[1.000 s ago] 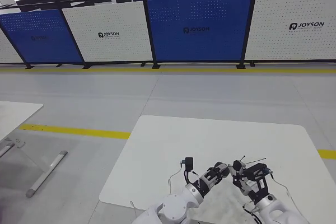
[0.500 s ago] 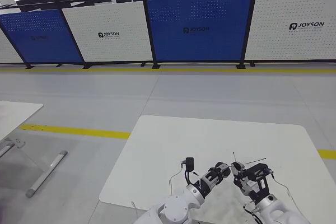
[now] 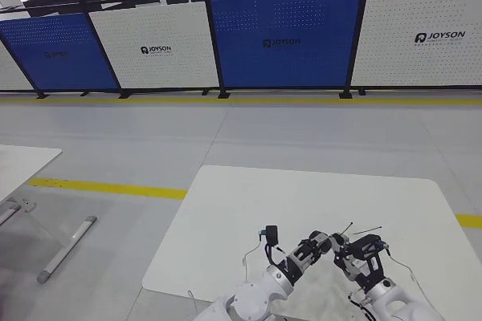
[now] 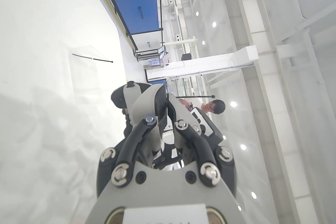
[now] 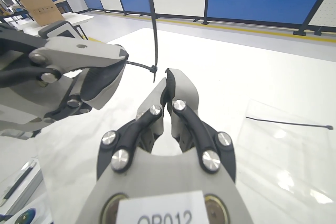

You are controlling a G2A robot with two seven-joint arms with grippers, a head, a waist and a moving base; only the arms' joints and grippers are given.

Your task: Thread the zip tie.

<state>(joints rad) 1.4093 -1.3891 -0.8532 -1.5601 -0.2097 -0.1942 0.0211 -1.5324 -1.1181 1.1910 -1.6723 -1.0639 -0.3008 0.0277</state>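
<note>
Zip tie [image 5: 151, 25] is up in the air above the table [image 5: 236, 57]; its head [image 5: 153, 69] is the landmark here. Left gripper [image 5: 123, 60] sits just beside the head, jaws clamped on a short stretch of strap that runs straight into it. A long length of strap rises from the head and a short end pokes out below it. Cannot tell whether that end is the tail already through the slot or only crossing it. Right gripper [image 5: 167, 74] is just beside the head on the other side, jaws pressed together with nothing visible between them, tips apart from the head. Spare tie [image 5: 288, 123] lies flat on a clear sheet [image 5: 262, 114], well apart from the head. Judgement: threading looks at or just past insertion, pull-through not yet done. Risks: the right gripper has no hold, so the free strap could spring back out of the head. Its closed tips could nudge the head, twisting it in the left grip or knocking the short end out. The left grip is on thin strap right at the tips, so a sideways pull could slip it.
</note>
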